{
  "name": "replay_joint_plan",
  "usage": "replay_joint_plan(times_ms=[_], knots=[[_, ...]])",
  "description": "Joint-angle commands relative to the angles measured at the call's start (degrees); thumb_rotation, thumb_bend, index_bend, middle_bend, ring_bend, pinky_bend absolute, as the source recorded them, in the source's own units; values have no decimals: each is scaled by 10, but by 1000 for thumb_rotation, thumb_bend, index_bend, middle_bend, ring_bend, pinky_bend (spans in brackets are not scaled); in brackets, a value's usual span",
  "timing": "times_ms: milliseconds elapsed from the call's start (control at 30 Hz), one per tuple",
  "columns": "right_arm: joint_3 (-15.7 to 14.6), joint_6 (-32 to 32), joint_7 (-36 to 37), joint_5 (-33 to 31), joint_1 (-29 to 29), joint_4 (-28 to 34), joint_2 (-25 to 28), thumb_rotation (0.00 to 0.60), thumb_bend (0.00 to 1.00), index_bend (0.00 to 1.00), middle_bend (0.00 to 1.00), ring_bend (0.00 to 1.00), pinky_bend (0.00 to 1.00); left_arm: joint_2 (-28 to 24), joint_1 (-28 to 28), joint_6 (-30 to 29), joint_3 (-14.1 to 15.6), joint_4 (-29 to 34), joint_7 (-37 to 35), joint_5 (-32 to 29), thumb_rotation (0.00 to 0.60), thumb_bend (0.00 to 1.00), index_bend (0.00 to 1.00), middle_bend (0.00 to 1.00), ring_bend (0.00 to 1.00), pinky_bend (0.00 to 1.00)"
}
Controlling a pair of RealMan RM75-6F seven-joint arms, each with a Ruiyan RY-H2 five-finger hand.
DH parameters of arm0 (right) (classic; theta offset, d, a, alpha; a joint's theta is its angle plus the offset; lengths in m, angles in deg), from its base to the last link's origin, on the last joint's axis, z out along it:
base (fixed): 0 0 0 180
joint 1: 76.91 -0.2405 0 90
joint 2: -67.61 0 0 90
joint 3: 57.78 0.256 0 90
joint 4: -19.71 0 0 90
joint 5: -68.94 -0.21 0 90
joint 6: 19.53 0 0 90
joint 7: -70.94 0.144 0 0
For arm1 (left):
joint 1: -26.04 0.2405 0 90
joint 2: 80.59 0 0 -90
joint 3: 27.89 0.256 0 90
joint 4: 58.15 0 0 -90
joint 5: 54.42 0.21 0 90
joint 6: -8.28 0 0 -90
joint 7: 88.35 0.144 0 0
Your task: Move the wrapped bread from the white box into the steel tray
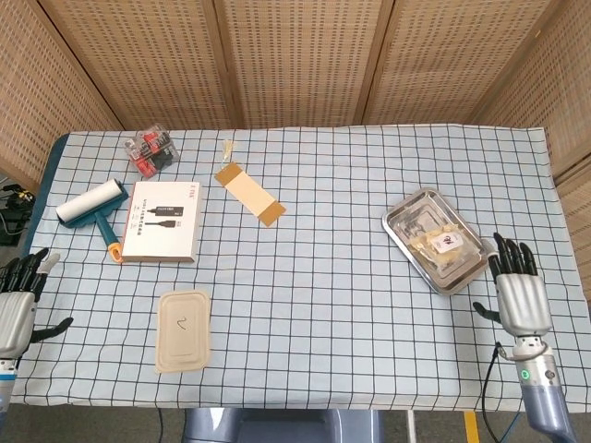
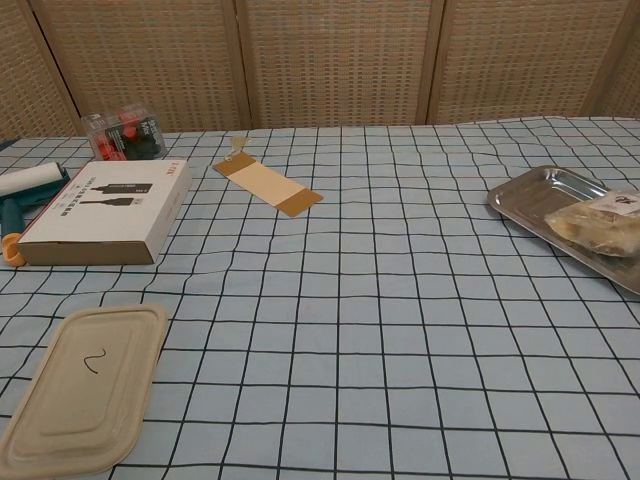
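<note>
The wrapped bread (image 1: 441, 246) (image 2: 600, 221), pale yellow in clear film with a small label, lies inside the steel tray (image 1: 406, 224) (image 2: 535, 192) at the table's right side. My right hand (image 1: 519, 297) hovers open near the table's front right edge, just right of the tray and apart from it, fingers spread and empty. My left hand (image 1: 16, 305) is open at the far left edge of the table, holding nothing. The white box (image 1: 161, 221) (image 2: 105, 211) lies closed at the left. Neither hand shows in the chest view.
A beige lidded container (image 1: 184, 329) (image 2: 83, 385) sits front left. A lint roller (image 1: 92, 205), a clear box of small items (image 1: 152, 151) and a flat cardboard strip (image 1: 249, 194) lie at the back left. Wicker screens stand behind the table.
</note>
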State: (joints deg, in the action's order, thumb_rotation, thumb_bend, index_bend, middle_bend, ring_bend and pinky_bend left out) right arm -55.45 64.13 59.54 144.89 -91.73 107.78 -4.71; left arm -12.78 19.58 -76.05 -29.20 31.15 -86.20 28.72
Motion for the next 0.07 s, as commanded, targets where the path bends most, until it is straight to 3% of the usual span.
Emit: replay_joint_plan(times_ms=[33,67], knots=[[-24,23,22,36,26,-18,-8,600,103,0,0,0,0,7,2,3,4,-11,0,3,600,25,0,0,0,0],[-26,23,23,40,28,-18,-7,600,103,0,0,0,0,8,3,3,4,-12,1,5,600,25,0,0,0,0]])
